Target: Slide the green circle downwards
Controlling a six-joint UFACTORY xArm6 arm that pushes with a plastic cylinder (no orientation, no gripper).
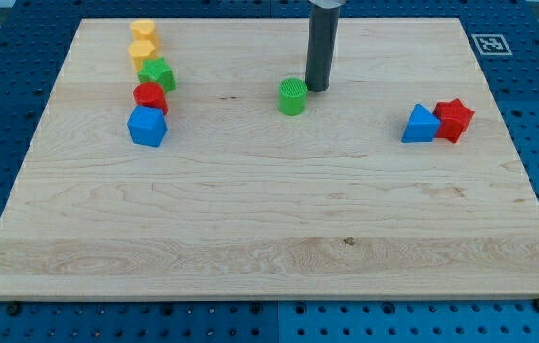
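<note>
No readable text anywhere; only a black-and-white square marker tag point(488, 44) sits on the board's point(269, 238) top-right corner

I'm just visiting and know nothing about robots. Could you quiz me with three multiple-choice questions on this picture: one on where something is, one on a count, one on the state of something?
1. Where is my tip relative to the green round plastic block?
A. just to its upper right
B. far below it
C. at the view's left edge

2. How many red blocks lie on the wooden board?
A. none
B. two
C. four

3. How do the blue triangular block and the red star-shaped block sit?
A. stacked
B. side by side, touching
C. at opposite board ends

Answers: 1 A, the rod ends right beside the green circle's upper right edge. 2 B, one red block in the left cluster, one at the right. 3 B, they press together at the view's right.
</note>
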